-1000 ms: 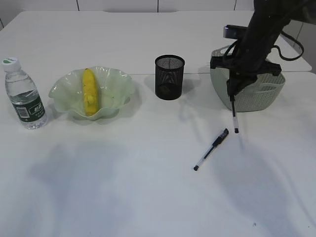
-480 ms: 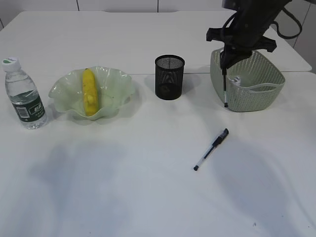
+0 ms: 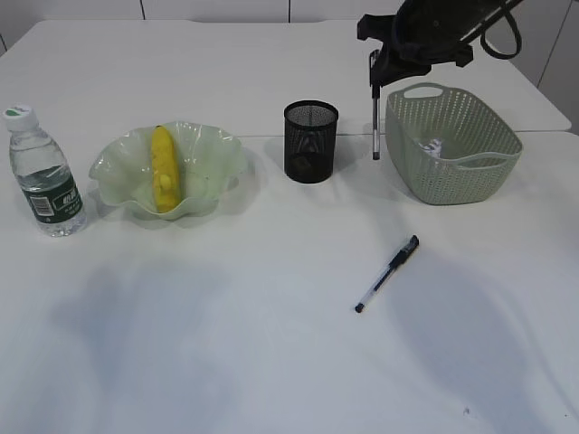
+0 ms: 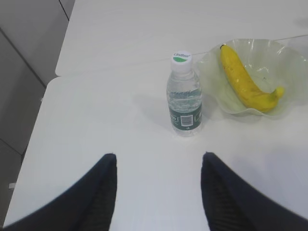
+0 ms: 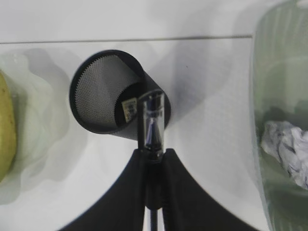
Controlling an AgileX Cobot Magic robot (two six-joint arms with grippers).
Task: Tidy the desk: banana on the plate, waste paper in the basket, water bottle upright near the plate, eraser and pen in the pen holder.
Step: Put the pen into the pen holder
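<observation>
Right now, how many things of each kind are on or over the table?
Pens: 2, one held, one lying on the table
Water bottle: 1
Banana: 1
Plate: 1
Pen holder: 1
Basket: 1
Waste paper: 1
Total: 8

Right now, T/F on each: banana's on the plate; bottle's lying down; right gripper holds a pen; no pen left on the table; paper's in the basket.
1. The banana lies on the plate. True.
2. The water bottle lies on its side. False: it stands upright, left of the plate.
3. The right gripper is shut on a pen. True; the held pen hangs upright between the pen holder and the basket.
4. No pen is left on the table. False: a second pen lies flat in front of the basket.
5. Waste paper is in the basket. True.
</observation>
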